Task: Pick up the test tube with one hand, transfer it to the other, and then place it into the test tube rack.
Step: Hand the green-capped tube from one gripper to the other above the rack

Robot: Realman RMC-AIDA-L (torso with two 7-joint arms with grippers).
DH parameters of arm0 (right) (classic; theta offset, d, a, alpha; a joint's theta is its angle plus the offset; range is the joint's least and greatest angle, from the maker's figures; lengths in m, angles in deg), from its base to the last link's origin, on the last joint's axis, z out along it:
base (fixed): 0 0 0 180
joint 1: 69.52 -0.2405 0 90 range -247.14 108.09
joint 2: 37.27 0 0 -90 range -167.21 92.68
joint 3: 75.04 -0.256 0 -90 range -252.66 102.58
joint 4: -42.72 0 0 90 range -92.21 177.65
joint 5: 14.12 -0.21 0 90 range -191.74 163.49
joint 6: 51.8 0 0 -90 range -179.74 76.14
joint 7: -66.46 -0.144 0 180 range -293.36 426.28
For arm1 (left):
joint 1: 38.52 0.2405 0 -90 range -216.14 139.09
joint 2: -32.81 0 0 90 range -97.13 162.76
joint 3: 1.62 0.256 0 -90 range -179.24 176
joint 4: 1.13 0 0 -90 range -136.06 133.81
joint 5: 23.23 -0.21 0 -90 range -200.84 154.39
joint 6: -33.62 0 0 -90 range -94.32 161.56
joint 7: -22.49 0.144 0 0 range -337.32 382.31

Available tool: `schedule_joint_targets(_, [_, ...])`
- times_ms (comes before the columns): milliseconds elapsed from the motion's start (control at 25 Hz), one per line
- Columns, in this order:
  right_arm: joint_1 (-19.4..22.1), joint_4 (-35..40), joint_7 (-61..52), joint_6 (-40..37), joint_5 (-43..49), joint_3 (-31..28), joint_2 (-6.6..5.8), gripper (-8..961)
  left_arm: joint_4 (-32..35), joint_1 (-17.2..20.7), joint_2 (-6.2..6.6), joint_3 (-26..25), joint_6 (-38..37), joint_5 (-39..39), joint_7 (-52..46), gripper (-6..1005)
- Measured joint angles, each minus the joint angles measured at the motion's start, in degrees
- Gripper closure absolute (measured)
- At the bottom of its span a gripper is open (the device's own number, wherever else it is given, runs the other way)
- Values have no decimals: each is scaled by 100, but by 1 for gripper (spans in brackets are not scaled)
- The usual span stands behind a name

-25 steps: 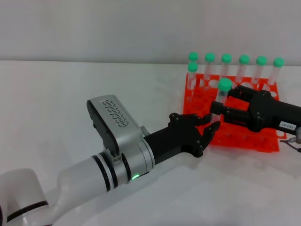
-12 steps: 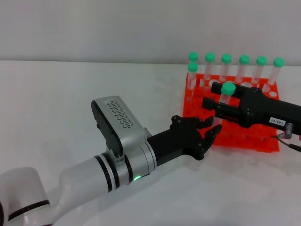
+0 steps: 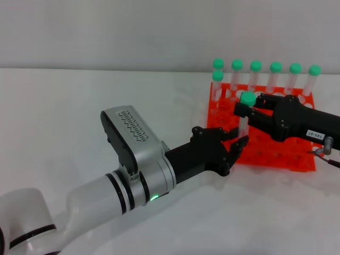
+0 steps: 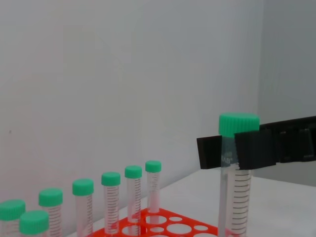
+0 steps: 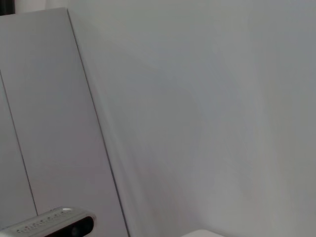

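Closing on upright test tube [image 3: 245,114] | right end effector [image 3: 252,110] | left end effector [image 3: 234,147] holding it, just below

Seven green-capped tubes [image 3: 255,73] stand upright near the white table's [image 3: 79,117] far edge.

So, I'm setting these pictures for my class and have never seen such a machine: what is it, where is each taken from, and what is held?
It is a two-armed robot. The head camera looks down at a white table with an orange rack holding seven capped tubes. The right gripper is closing on an upright tube near its green cap, at the rack's near left corner. The left gripper sits just below, holding the tube. The left wrist camera shows that tube close up; the right wrist camera sees only a wall.
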Motion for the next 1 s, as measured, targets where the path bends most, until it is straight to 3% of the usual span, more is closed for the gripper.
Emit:
schedule_joint_targets(160, [-3, 1, 15, 13, 4, 0, -12, 652, 4, -1, 6, -2, -3, 4, 1, 815])
schedule_joint_targets(1000, [-5, 55, 108, 89, 1, -239, -27, 692, -20, 121, -11, -29, -4, 21, 25, 817])
